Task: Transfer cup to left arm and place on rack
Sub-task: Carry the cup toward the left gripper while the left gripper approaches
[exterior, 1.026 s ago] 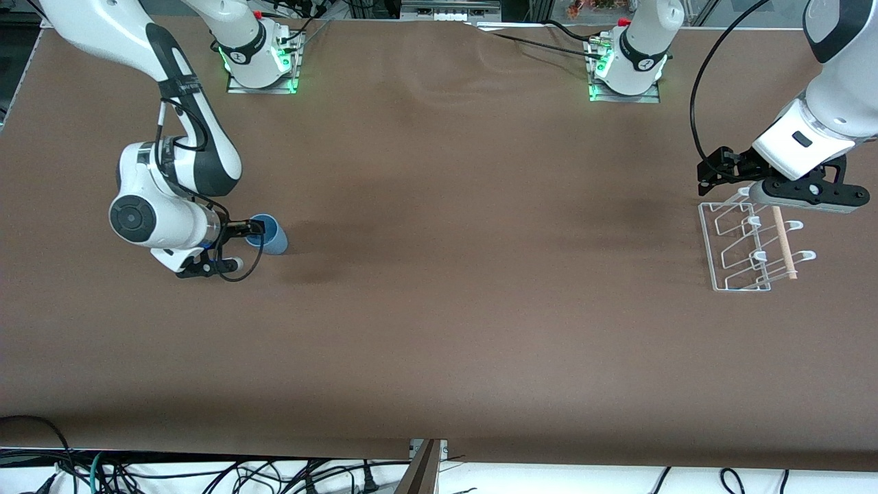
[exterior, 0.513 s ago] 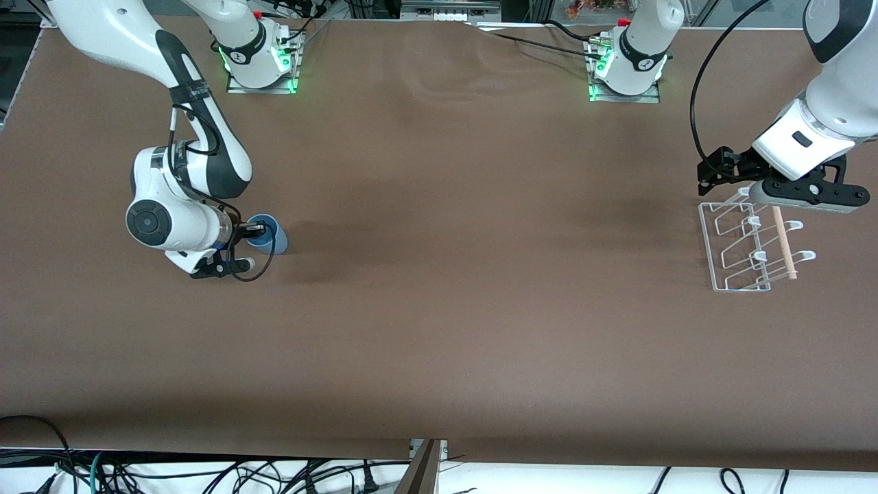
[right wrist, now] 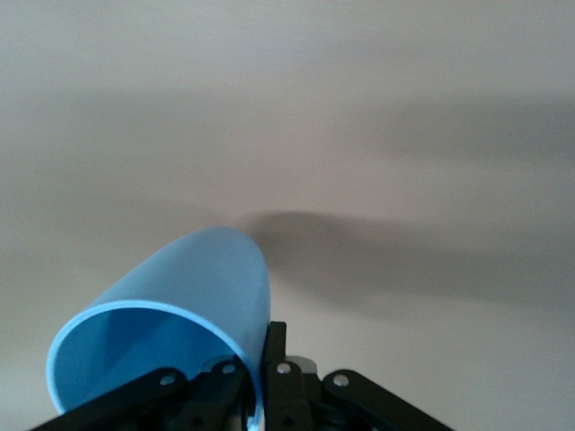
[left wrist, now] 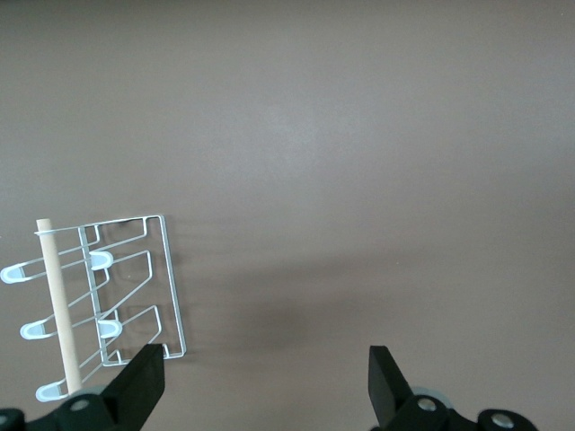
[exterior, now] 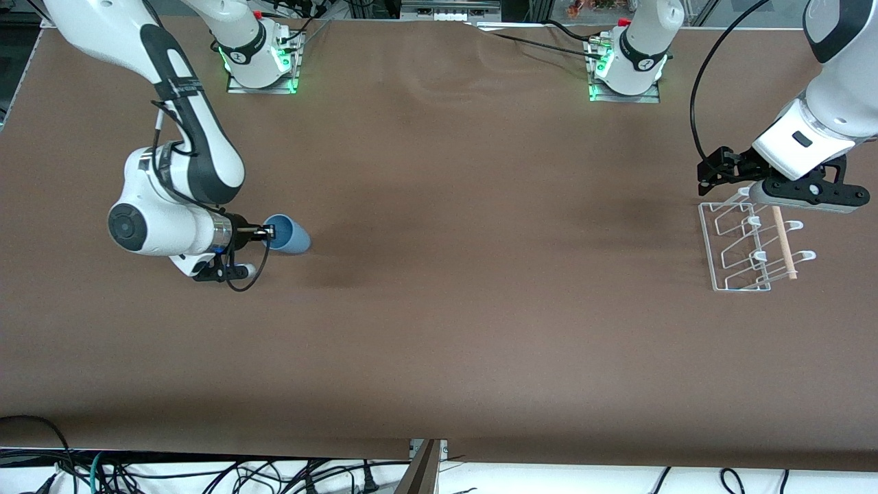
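Light-blue cup (exterior: pixel 287 238), a deeper blue inside its mouth, pinched by black fingers (right wrist: pixel 278 359) of the right gripper (exterior: pixel 263 233) on a white arm with dark panels. Plain brown bench (exterior: pixel 453 274), darker shadow patches across it. White wire rack (exterior: pixel 744 247) with one pale wooden dowel (exterior: pixel 783 241). Left gripper (left wrist: pixel 265 377): black fingers, white boxy hand, black cable looping above. Green lights glow at both arm bases; small red caps there too.
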You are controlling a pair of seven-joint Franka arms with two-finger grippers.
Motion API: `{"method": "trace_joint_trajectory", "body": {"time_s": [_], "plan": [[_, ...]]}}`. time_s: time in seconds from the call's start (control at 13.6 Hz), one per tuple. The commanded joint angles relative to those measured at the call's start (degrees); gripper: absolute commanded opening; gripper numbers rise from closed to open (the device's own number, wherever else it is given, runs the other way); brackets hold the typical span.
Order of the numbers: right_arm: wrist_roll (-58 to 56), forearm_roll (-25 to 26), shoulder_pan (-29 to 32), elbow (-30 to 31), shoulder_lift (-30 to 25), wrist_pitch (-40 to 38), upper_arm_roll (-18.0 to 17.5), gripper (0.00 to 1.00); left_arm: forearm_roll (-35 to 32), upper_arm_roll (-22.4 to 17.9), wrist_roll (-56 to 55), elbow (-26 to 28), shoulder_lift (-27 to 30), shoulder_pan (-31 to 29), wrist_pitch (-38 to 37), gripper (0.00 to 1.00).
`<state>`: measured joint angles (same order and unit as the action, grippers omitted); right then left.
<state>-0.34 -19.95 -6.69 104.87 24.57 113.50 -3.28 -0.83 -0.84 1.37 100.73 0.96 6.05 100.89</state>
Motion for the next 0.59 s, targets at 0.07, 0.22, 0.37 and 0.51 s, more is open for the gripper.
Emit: {"method": "trace_joint_trajectory", "body": {"time_s": [0.07,0.22,0.37,0.51], "plan": [[8.66,-14.47,-3.93,-6.77,1.45,-3.99,-0.15,0.0,0.92,-0.31,0.04,-0.71,0.01,0.1,-0.87,1.0],[16.38,-20.97,-8.15,-9.93,1.54,-3.38,-0.15,0.0,0.92,-0.31,-0.05,-0.71,0.01,0.1,-0.96,1.0],[26.66,-26.16,-10.88,-15.19,2.93,-3.29,-0.15,0.0,0.92,-0.31,0.04,-0.71,0.01,0.1,-0.96,1.0],[35.02,-30.04,-14.65,-21.34,5.22,-2.5,-0.15,0.0,1.27,-0.04,0.21,-0.71,-0.6,0.36,-2.09,1.0]]}}
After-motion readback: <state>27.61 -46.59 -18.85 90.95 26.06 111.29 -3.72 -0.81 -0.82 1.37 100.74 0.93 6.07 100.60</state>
